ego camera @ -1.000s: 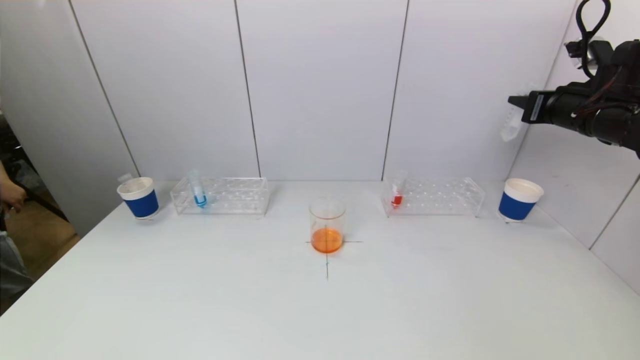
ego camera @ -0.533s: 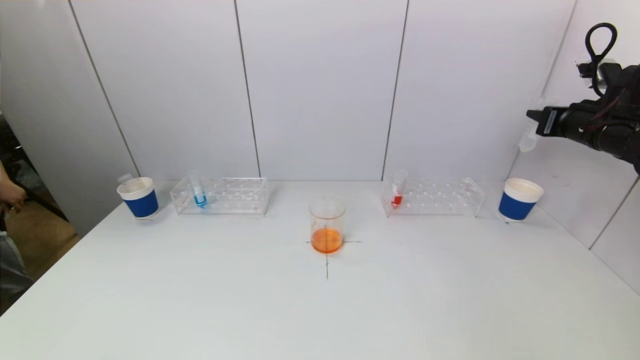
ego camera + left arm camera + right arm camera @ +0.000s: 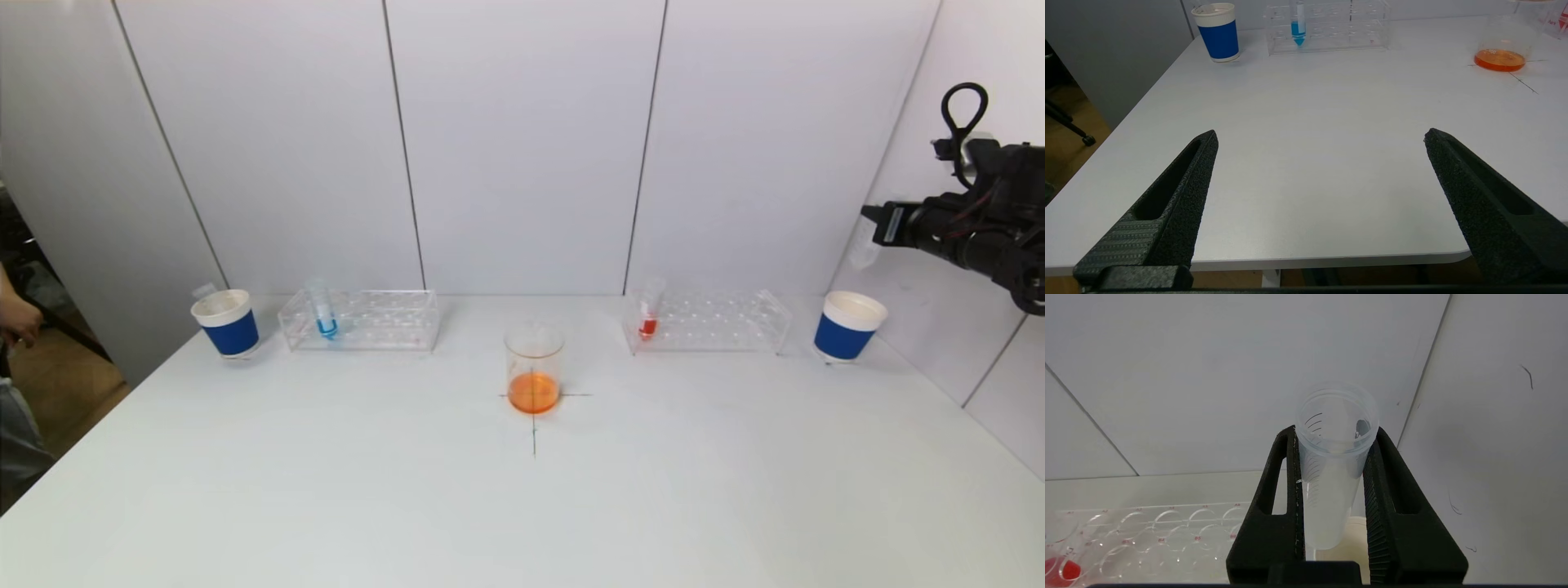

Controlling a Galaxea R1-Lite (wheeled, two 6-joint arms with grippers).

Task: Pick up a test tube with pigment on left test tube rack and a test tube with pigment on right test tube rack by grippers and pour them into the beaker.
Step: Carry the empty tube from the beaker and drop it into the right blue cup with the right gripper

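right claw grips empty tube; above right cup; table open

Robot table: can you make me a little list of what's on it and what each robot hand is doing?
beaker: centre of table, orange liquid inside
left rack: one tube with blue liquid
right rack: one tube with red liquid
left cup: beside left rack
right cup: beside right rack
right gripper: raised above right cup, shut on an empty tube
left gripper: open, holding nothing, raised above the table's near edge
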